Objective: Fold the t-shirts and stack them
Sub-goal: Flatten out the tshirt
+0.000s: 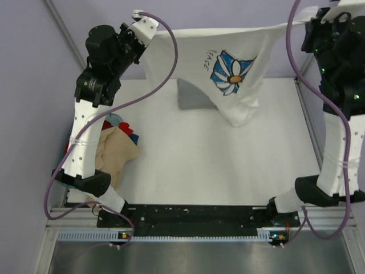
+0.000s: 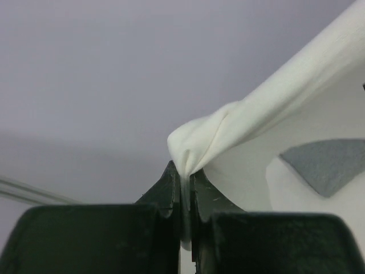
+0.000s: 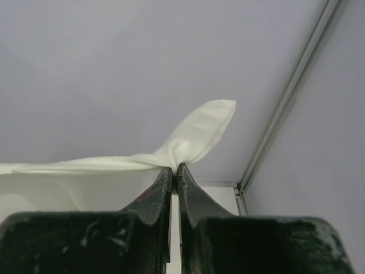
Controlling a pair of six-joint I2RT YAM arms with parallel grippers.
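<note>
White t-shirt (image 1: 188,54) hangs unfolded over the far bench (image 1: 228,171), stretched between our left gripper (image 2: 181,173) and right gripper (image 3: 175,169), each clamped on its edge, so we judge folding it and stacking it on the compact grey t-shirt (image 1: 193,96) beneath remain.

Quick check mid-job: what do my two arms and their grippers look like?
The left arm and right arm both have white links between black joint housings, each trailed by a purple cable. The left gripper and right gripper have dark, scuffed fingers tapering to thin tips.
</note>
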